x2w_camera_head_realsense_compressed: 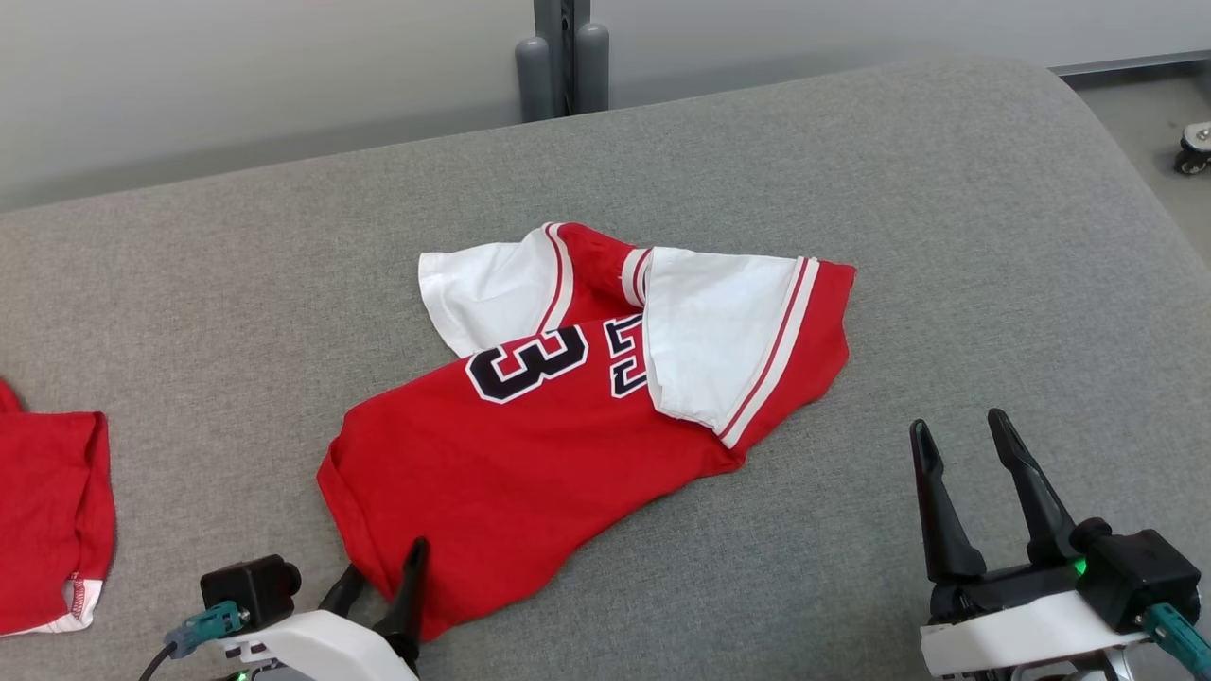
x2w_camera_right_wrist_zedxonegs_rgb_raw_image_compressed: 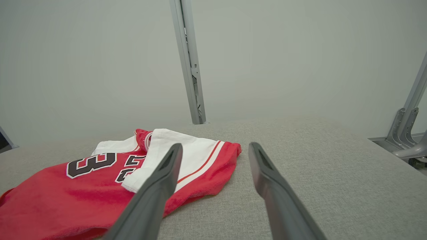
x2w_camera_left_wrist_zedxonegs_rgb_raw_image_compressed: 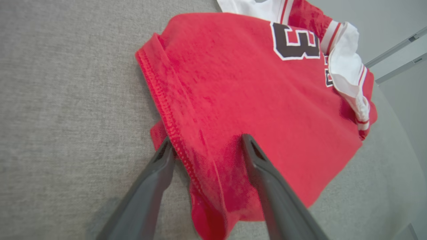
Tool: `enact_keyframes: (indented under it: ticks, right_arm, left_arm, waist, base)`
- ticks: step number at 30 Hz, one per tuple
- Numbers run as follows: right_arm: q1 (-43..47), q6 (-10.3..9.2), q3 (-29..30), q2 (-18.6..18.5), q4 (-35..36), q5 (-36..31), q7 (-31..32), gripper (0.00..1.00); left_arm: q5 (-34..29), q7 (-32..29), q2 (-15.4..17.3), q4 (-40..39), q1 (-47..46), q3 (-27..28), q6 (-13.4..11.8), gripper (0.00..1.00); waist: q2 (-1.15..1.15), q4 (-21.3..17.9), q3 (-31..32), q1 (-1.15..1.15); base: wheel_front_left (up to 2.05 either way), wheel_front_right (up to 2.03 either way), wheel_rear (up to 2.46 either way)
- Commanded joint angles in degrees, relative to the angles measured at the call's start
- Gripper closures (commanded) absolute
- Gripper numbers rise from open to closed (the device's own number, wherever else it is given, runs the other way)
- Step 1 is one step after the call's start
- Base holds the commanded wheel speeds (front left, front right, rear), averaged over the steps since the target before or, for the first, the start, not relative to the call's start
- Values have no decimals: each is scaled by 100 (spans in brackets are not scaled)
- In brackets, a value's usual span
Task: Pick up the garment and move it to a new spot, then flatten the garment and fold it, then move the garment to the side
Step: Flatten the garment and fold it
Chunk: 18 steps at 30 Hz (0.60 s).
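Work surface: grey fabric-covered desk, rounded at its far right corner.
Garment: red jersey with white sleeves and dark numerals edged in white; it lies crumpled near the middle of the desk.
Garment layout: hem end towards the robot's left, sleeve end farther away and to the right. One white sleeve with red stripes is folded over the red body and covers part of the numerals.
Left hand: fingers apart, not clamped. In the left wrist view the stitched hem runs between the two fingers, one over the grey cover and one over the red cloth. Contact with the cloth cannot be told.
Right hand: fingers apart, holding nothing, over bare desk to the right of the jersey and apart from it.
Other cloth: second red piece at the desk's left edge, well apart from the jersey.
Background: grey post behind the desk's far edge.
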<state>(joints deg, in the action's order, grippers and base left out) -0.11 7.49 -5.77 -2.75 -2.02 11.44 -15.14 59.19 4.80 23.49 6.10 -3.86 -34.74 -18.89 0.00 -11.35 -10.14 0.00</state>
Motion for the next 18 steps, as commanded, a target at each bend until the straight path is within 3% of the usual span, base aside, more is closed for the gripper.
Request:
enact_keyframes:
  ticks: [1, 11, 18]
  right_arm:
    - [-63, 0, 7, -27, 18, -14, -1, 0]
    - [-49, 0, 1, -27, 5, -7, -1, 0]
    - [-141, 0, -78, -27, 0, -13, 0, 0]
  left_arm:
    - [-29, 47, 19, -14, -58, 13, 42, 100]
    - [96, 325, 131, -498, -416, 397, 355, 100]
    - [302, -114, 476, -704, -1028, 728, 422, 100]
  waist:
    - [0, 12, -6, 0]
    - [0, -14, 8, 0]
    - [0, -126, -100, 0]
  base:
    - [0, 0, 0]
    - [0, 0, 0]
    - [0, 0, 0]
